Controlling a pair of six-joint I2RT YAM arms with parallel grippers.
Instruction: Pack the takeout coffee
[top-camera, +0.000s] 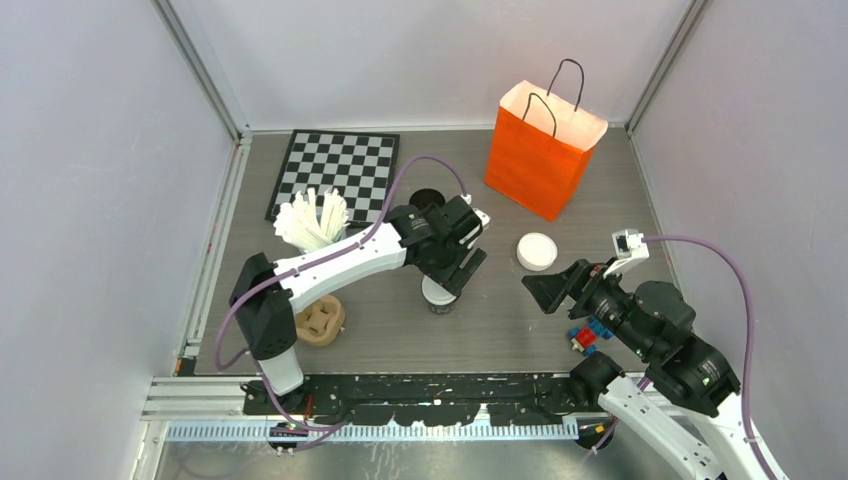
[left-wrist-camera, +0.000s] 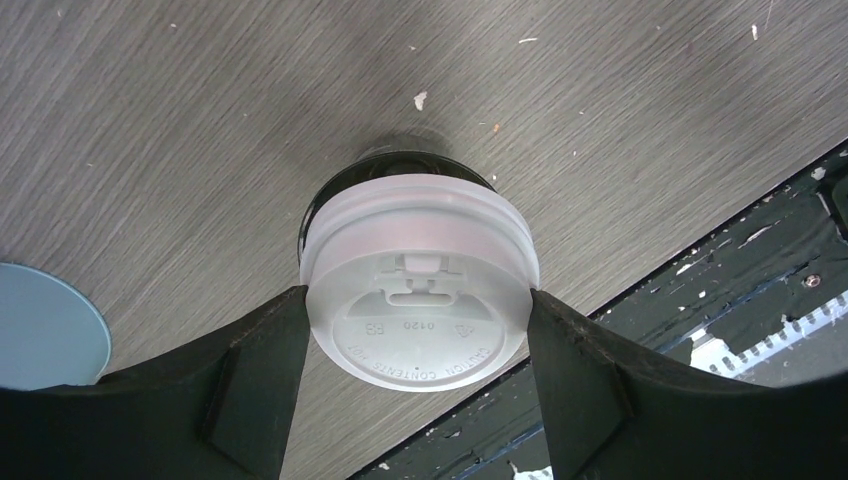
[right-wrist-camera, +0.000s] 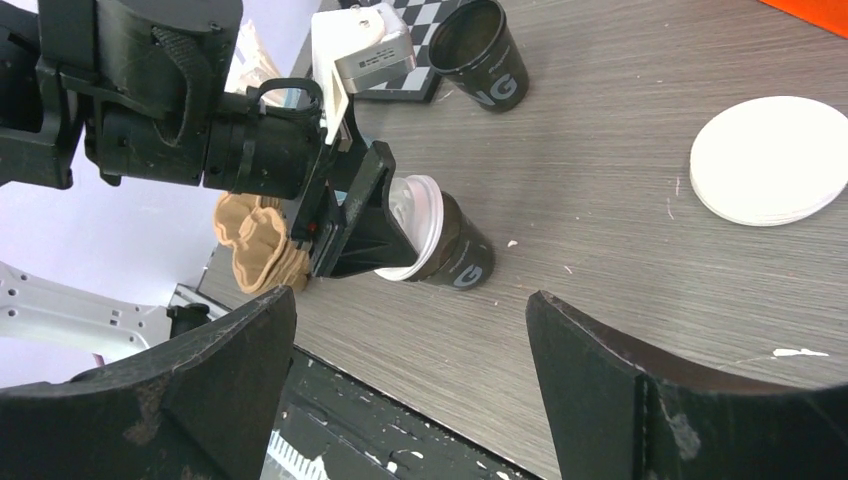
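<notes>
While the left arm reaches over the middle of the grey table, the left gripper is closed from above on the white lid of a black paper cup. One finger bears on each side of the lid's rim. This capped cup stands upright on the table, near its front edge; whether the lid is fully seated cannot be told from these views. A second black cup, uncapped, stands farther back, just beside the corner of the checkerboard. The right gripper hangs above the table to the right, jaws spread wide and holding nothing. Loose white lids, either one or a short stack, lie flat between it and the orange paper bag. The bag stands upright at the back with its mouth open. A bundle of white sticks and a tan object sit to the left.
</notes>
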